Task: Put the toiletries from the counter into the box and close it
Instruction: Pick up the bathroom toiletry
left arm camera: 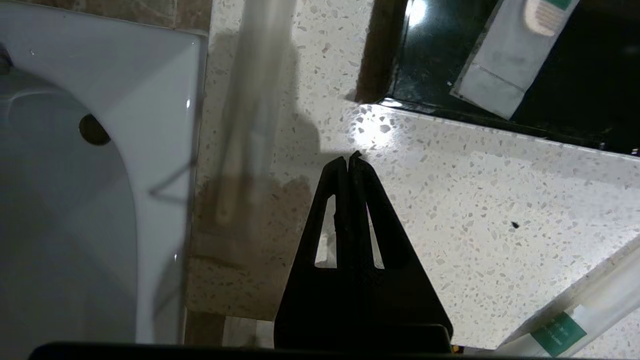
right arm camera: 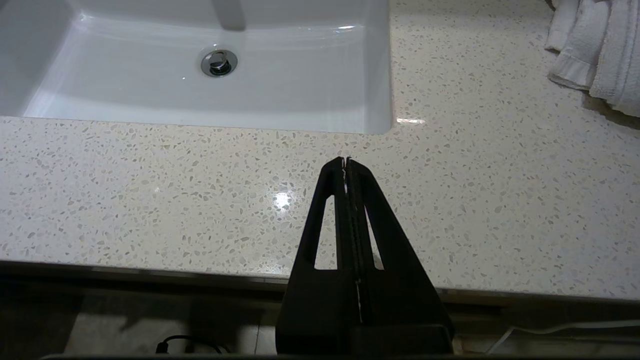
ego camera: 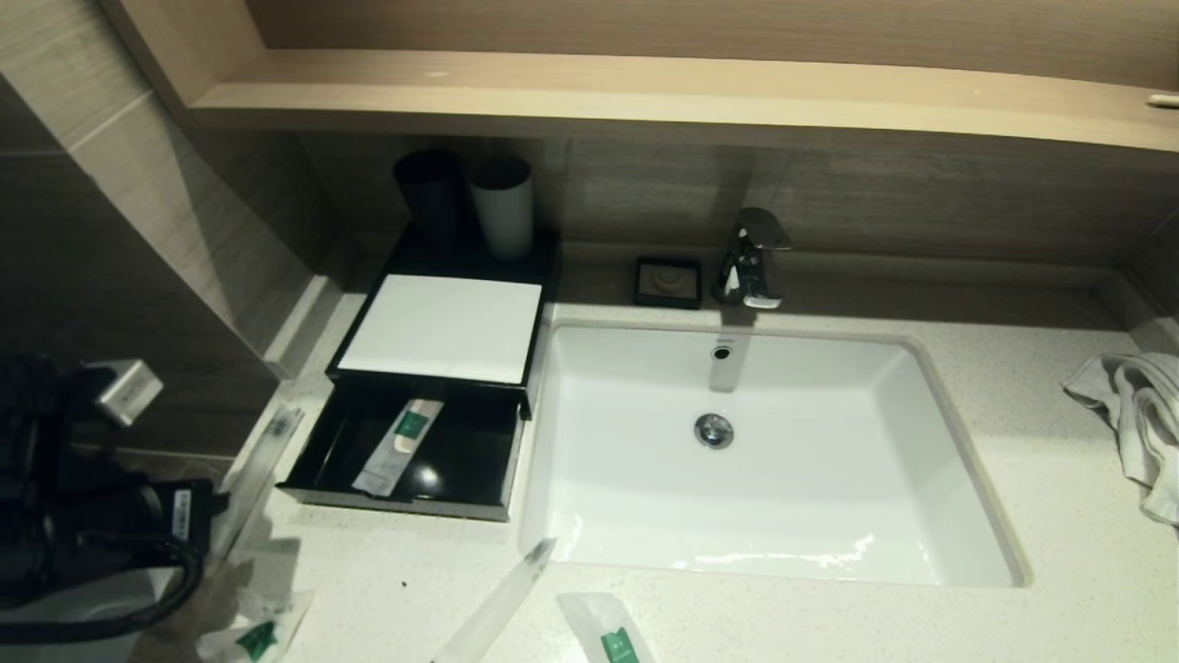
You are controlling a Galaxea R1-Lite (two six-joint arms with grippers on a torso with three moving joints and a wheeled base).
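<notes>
The left arm fills the lower left of the head view, and its wrist camera shows the left gripper (left arm camera: 348,161) low over the speckled counter (ego camera: 829,617) with its fingers pressed together and nothing between them. Loose toiletries lie around it: a clear toothbrush sleeve (ego camera: 262,465) at the counter's left edge, long axis running from lower left up toward the box; a second sleeve (ego camera: 497,603) at bottom centre, tip pointing up and right at the sink (ego camera: 958,460) rim; a flat green-labelled sachet (ego camera: 610,635) just right of it; and a crumpled packet (ego camera: 258,631) near the bottom left. The black box (ego camera: 405,502) sits left of the sink, its drawer pulled open toward the bottom of the frame, one packaged item (ego camera: 398,447) already lying in it lengthwise, slightly tilted. The right gripper (right arm camera: 346,161) hangs over bare counter in front of the sink, fingers closed on nothing, away from the work. The risks, as I judge them: the thin, slippery sleeves may skid under closed or badly aimed fingers, and the left one could slide off the counter edge; the sleeve by the basin could tip into the sink; a long sleeve laid crosswise might jam the drawer on closing.
</notes>
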